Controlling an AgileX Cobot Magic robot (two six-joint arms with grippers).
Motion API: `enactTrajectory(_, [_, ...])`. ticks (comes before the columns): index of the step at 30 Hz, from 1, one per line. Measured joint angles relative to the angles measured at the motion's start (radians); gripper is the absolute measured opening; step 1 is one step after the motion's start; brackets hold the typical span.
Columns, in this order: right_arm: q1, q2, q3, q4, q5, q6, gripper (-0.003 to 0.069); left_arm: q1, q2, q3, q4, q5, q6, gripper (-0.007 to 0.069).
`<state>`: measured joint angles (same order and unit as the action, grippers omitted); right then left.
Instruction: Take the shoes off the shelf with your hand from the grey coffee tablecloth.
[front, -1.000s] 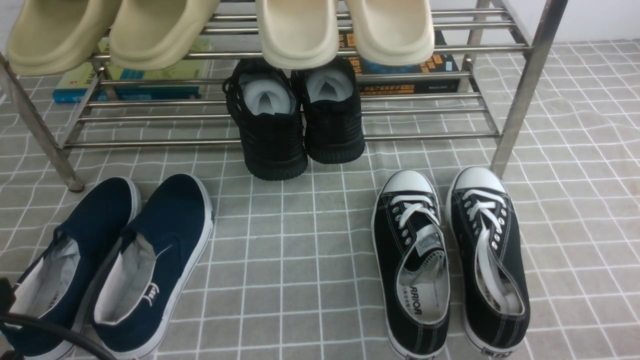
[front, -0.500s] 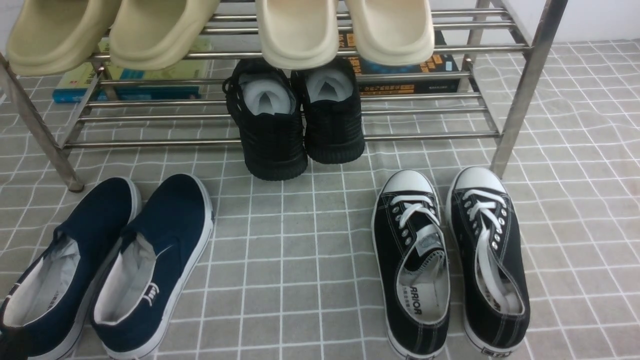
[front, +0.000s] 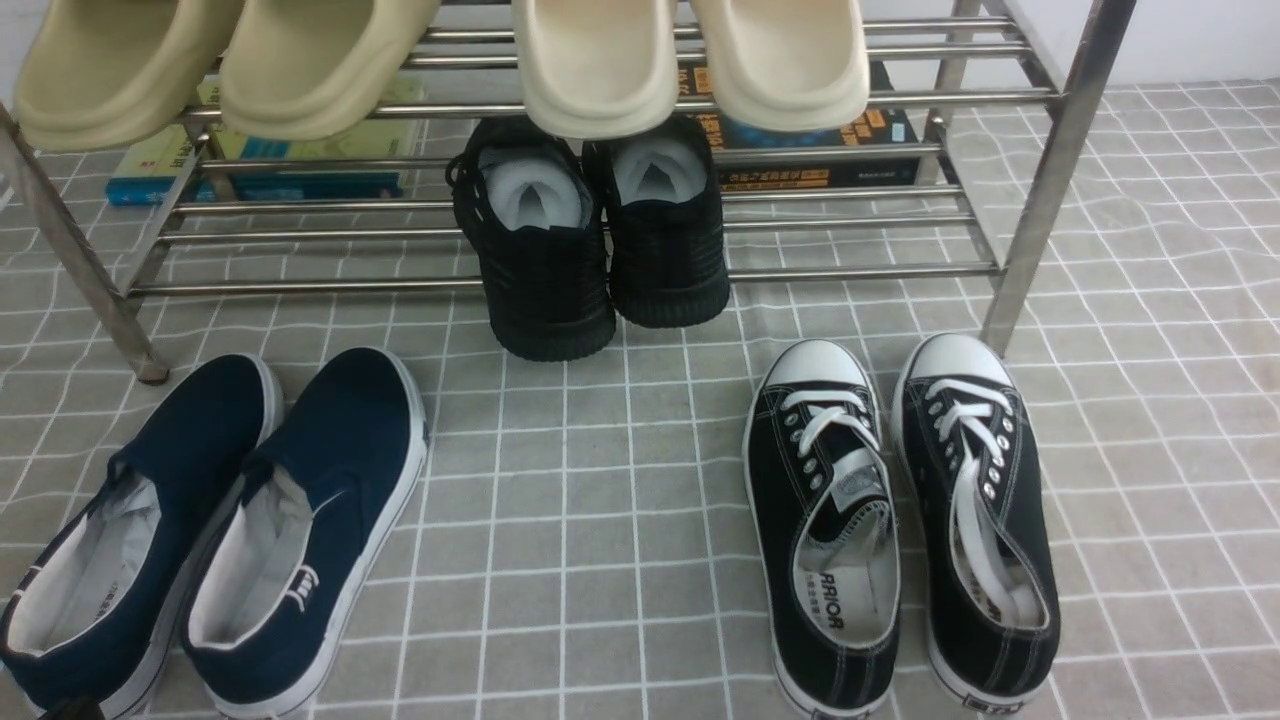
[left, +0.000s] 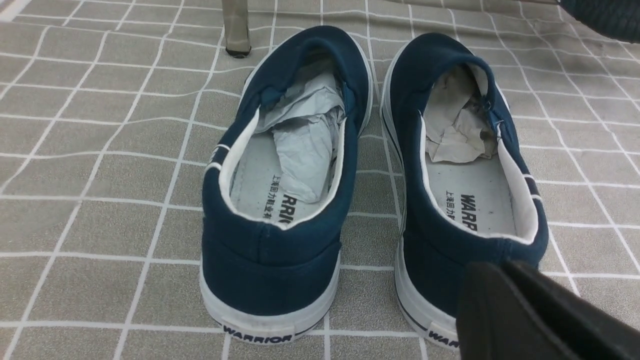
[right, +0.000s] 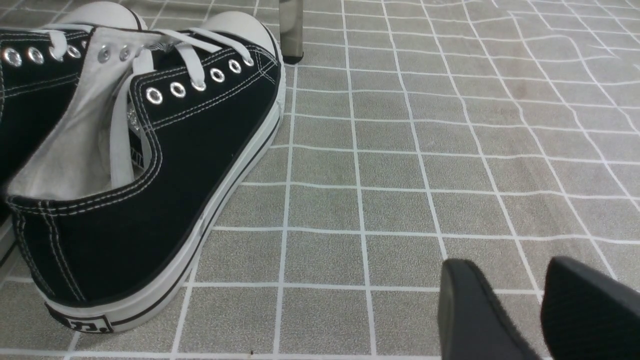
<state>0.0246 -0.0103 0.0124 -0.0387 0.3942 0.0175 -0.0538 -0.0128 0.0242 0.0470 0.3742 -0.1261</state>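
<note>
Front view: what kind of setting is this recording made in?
Probably a staged home-style shoe storage corner, not a real hallway. A two-tier steel shelf carries beige slippers and black knit sneakers, while navy slip-ons and laced sneakers sit on a grey checked tablecloth.

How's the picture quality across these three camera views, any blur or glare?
Front view: sharp, soft even light, mild glare on the steel shelf rods. Left wrist view: navy shoes crisp, the left end effector a dark blur in the near corner. Right wrist view: cloth clear, the right end effector soft-edged.
</note>
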Motion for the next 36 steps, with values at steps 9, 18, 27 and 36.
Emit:
enactTrajectory(9, [0.0, 0.0, 0.0, 0.0, 0.0, 0.0, 0.0239, 0.0, 0.0, 0.0, 0.0, 0.001, 0.0, 0.0054])
enactTrajectory(18, [0.0, 0.0, 0.0, 0.0, 0.0, 0.0, 0.0239, 0.0, 0.0, 0.0, 0.0, 0.001, -0.001, 0.0059])
enactTrajectory(27, [0.0, 0.0, 0.0, 0.0, 0.0, 0.0, 0.0239, 0.0, 0.0, 0.0, 0.0, 0.001, -0.001, 0.0065])
enactTrajectory(36, [0.0, 0.0, 0.0, 0.0, 0.0, 0.0, 0.0239, 0.0, 0.0, 0.0, 0.0, 0.001, -0.001, 0.0071])
